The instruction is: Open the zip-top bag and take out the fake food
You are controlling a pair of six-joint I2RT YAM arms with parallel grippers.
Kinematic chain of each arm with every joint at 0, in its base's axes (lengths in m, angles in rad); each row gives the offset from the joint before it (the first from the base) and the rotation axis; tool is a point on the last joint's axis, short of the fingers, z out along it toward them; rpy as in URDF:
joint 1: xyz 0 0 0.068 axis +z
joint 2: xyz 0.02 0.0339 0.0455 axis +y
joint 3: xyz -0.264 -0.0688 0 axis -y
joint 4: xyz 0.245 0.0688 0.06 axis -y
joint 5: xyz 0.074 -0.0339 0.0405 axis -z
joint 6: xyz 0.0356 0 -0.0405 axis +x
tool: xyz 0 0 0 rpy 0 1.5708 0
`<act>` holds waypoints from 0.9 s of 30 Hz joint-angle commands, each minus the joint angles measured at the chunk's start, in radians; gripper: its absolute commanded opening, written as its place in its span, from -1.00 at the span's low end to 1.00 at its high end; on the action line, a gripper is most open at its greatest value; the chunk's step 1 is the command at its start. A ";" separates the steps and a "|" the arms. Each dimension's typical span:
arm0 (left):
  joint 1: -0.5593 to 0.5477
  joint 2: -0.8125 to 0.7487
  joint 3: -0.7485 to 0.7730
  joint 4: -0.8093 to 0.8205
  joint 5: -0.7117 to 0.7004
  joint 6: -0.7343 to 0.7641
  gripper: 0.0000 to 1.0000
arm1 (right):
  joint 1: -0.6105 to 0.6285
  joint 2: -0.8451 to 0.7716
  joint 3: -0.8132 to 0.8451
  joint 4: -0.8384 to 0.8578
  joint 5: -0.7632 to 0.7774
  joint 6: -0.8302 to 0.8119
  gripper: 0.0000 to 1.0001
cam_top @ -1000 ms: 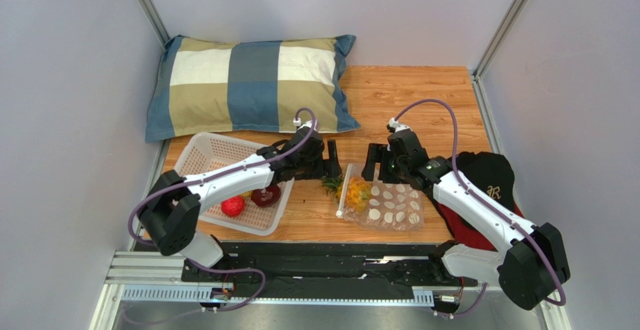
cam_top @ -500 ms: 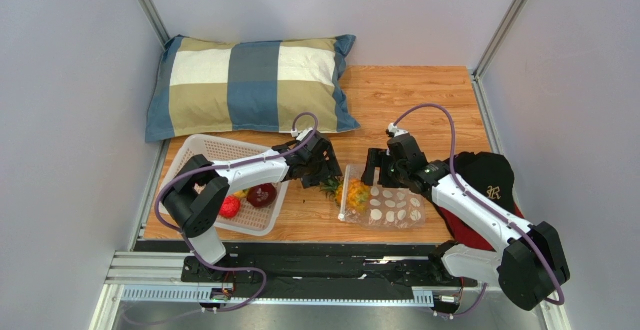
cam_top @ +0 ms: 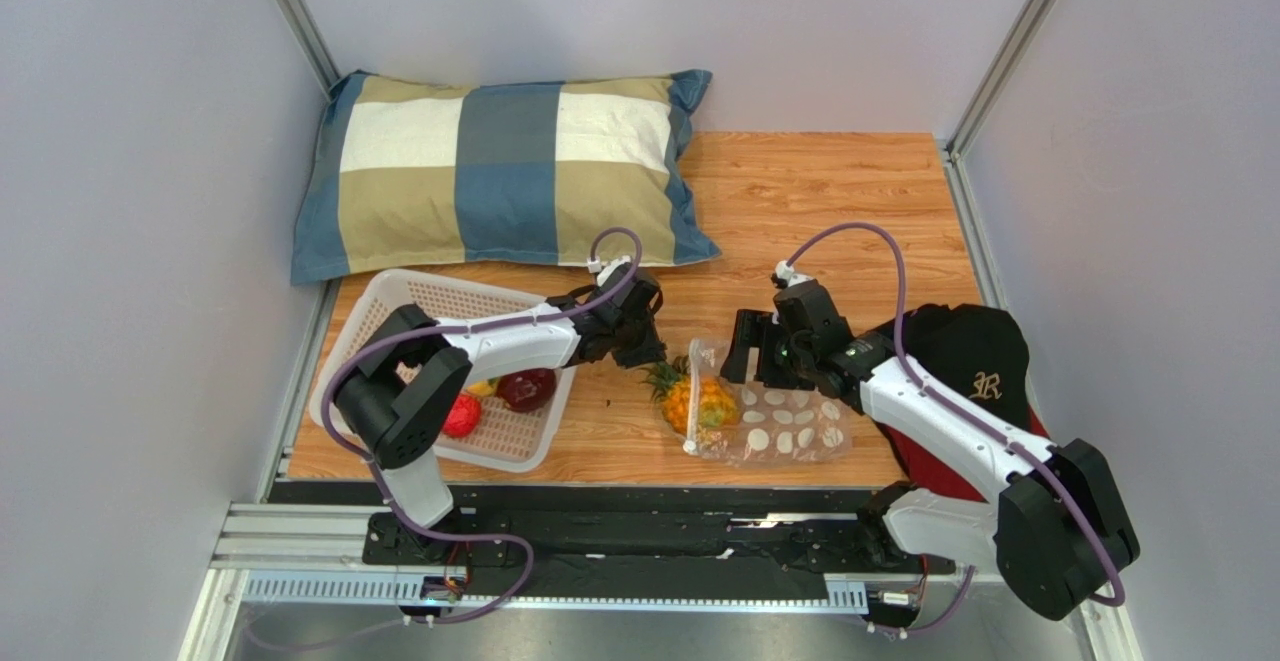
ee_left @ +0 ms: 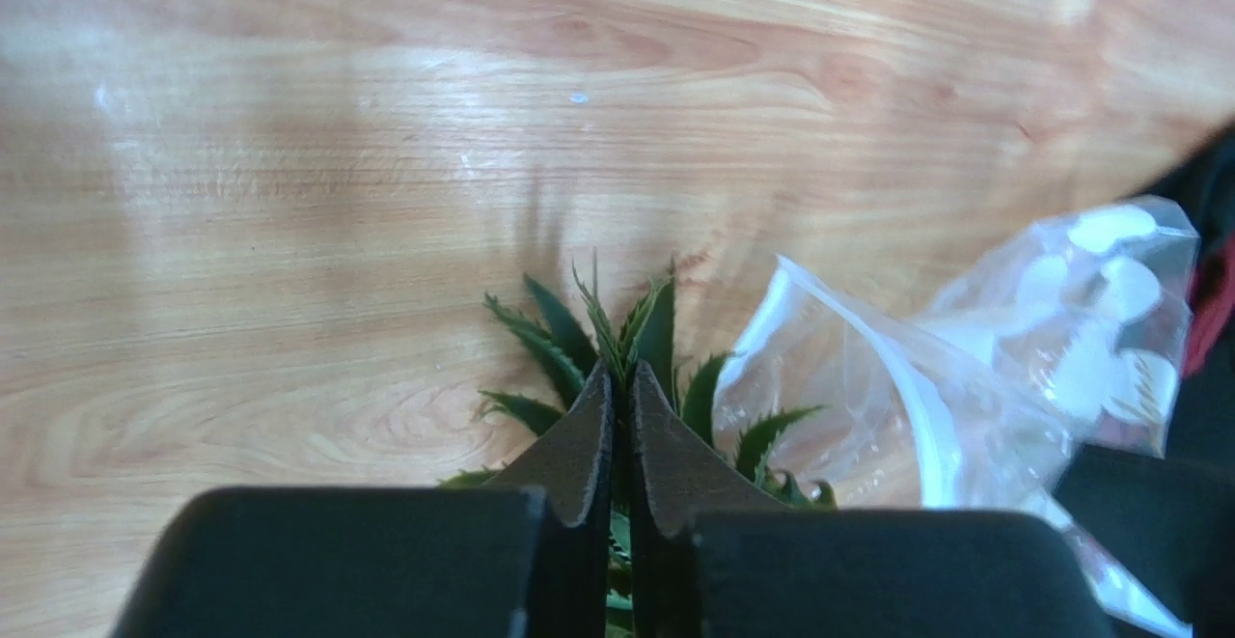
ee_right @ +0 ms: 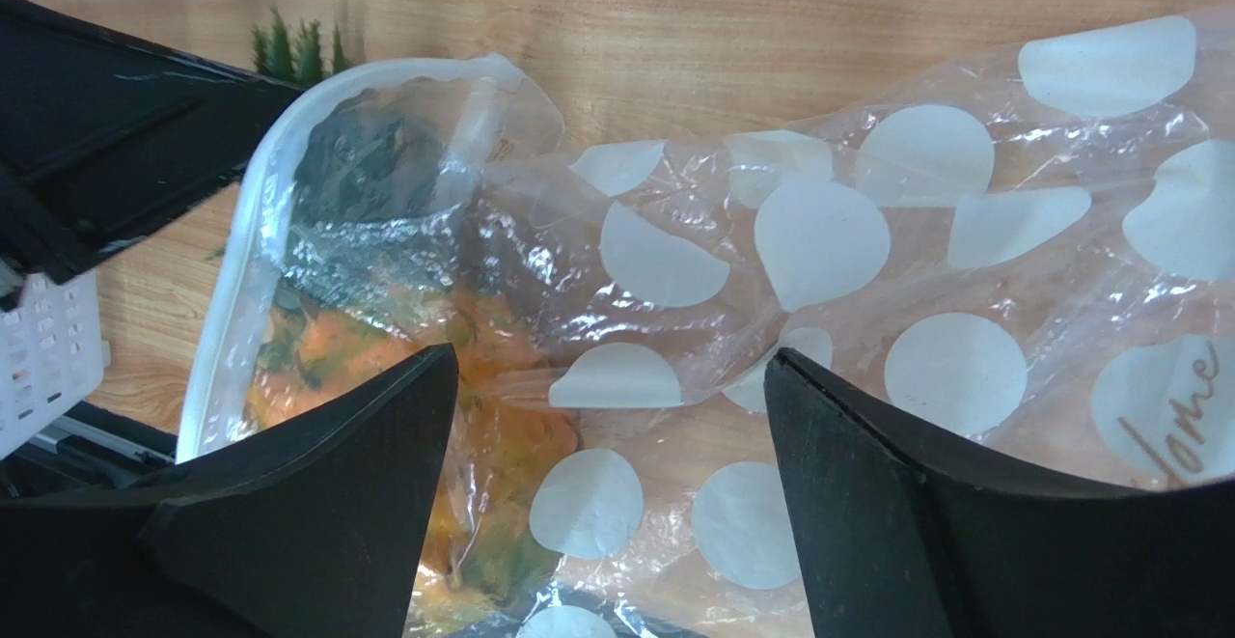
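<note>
The clear zip-top bag [cam_top: 784, 424] with white spots lies flat on the wooden table, its white-zip mouth open toward the left. An orange frilly piece of fake food [cam_top: 700, 403] sits just inside the mouth [ee_right: 508, 436]. Its green leafy sprig [ee_left: 558, 349] sticks out of the bag. My left gripper [ee_left: 619, 378] is shut on that sprig, with leaves pinched between the fingers. My right gripper [ee_right: 612, 360] stands open just above the bag [ee_right: 812, 233], one finger on each side of the spotted film. In the white basket [cam_top: 436, 301] lie a maroon piece [cam_top: 526, 388] and a red berry [cam_top: 463, 415].
A checked pillow [cam_top: 504, 166] lies at the back left. A dark cap on red cloth [cam_top: 969, 369] sits right of the bag under my right arm. The basket's corner [ee_right: 44, 349] is close to the bag's mouth.
My left gripper moved down to the sprig and shut on it. The bag and my right gripper shifted slightly toward the near edge.
</note>
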State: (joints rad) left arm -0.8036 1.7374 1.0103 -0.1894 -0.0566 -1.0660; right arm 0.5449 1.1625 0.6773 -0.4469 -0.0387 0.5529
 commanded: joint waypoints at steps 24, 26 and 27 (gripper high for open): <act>-0.042 -0.679 0.008 -0.047 -0.160 0.518 -1.00 | -0.011 0.009 -0.145 0.157 0.132 0.094 0.69; -0.042 -0.711 0.027 -0.085 -0.176 0.526 -1.00 | -0.010 0.034 -0.142 0.175 0.126 0.100 0.69; -0.045 -0.725 0.033 -0.102 -0.193 0.532 -1.00 | -0.011 0.052 -0.140 0.174 0.131 0.101 0.69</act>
State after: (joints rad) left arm -0.8433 1.0809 0.9718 -0.2478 -0.1982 -0.6056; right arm 0.5415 1.1656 0.5430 -0.3447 0.0555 0.6262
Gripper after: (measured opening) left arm 0.007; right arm 0.845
